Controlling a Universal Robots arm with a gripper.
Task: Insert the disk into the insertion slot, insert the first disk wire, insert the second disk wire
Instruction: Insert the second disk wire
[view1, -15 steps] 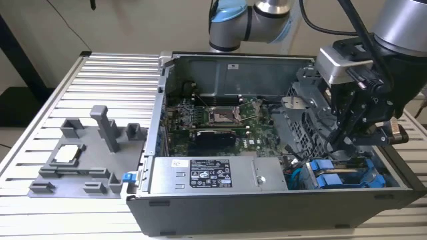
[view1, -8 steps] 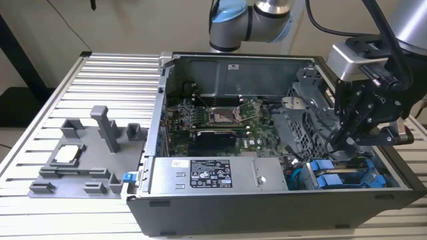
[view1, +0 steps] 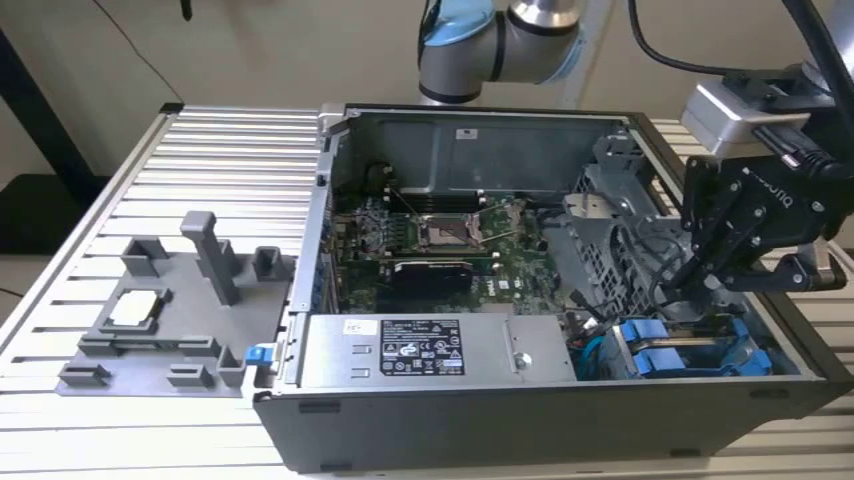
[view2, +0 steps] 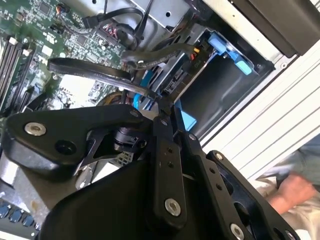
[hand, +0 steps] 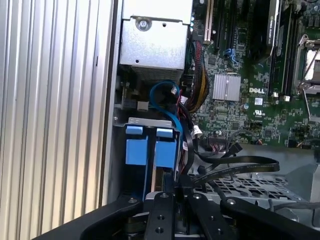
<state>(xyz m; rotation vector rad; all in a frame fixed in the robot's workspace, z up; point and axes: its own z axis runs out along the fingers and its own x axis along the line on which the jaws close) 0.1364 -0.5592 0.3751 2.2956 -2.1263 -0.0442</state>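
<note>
The disk (hand: 165, 150), its blue tab showing beside a second blue-tabbed drive (hand: 136, 147), sat in the insertion slot (view1: 687, 350) at the open computer case's (view1: 534, 420) front corner. The gripper (hand: 176, 187) stood directly over the slot, fingers (hand: 160, 210) drawn narrow around a flat black cable (hand: 240, 167). Inside the case lay the motherboard (view1: 434, 235) and power supply (view1: 427, 350).
</note>
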